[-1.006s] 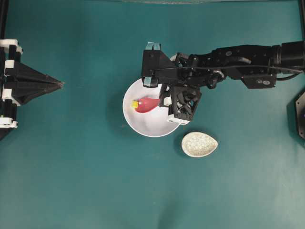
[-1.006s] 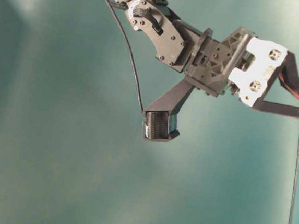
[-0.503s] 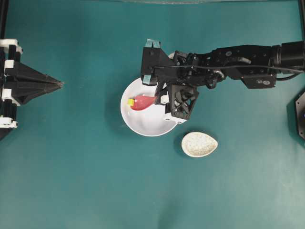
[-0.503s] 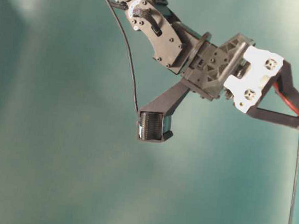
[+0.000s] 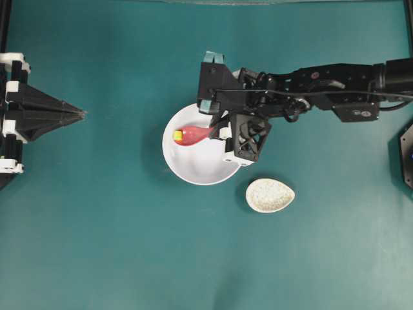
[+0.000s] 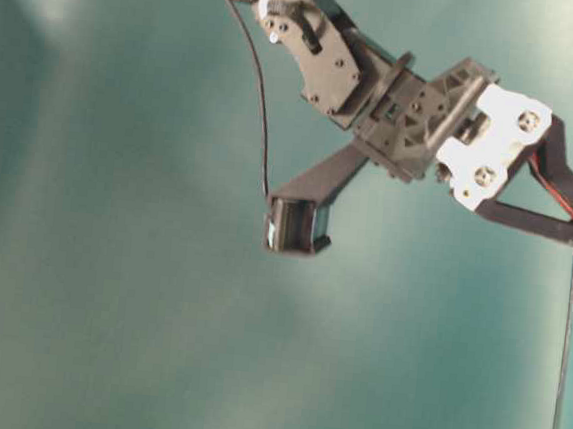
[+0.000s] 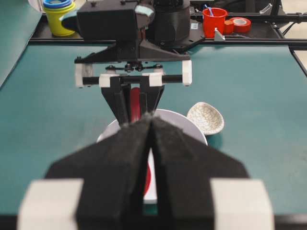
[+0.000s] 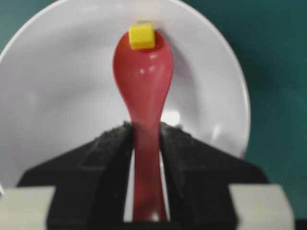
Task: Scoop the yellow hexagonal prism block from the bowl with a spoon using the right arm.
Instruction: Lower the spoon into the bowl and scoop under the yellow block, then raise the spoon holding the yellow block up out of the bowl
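Right gripper (image 8: pixel 146 139): clamped on the handle of the spoon (image 8: pixel 144 81), fingers either side, scoop pointing out over the bowl (image 8: pixel 48 105).
Left gripper (image 7: pixel 151 125): fingers together, holding nothing, parked well apart from the bowl.
Block: the yellow hexagonal prism block (image 8: pixel 142 36) sits at the very tip of the scoop, by the bowl's far wall; whether it is fully inside the scoop or only perched on the lip is hard to tell.
Handling: the block looks light and hard, the spoon glossy and slippery, so it would likely slide or roll off on any tilt; the handle grip seems right, keeping the scoop level.
Change: over the last second the spoon and block have moved up the overhead view, and the bowl has shifted slightly with them.
Nearby: the speckled spoon rest (image 5: pixel 270 195) lies just beside the bowl.
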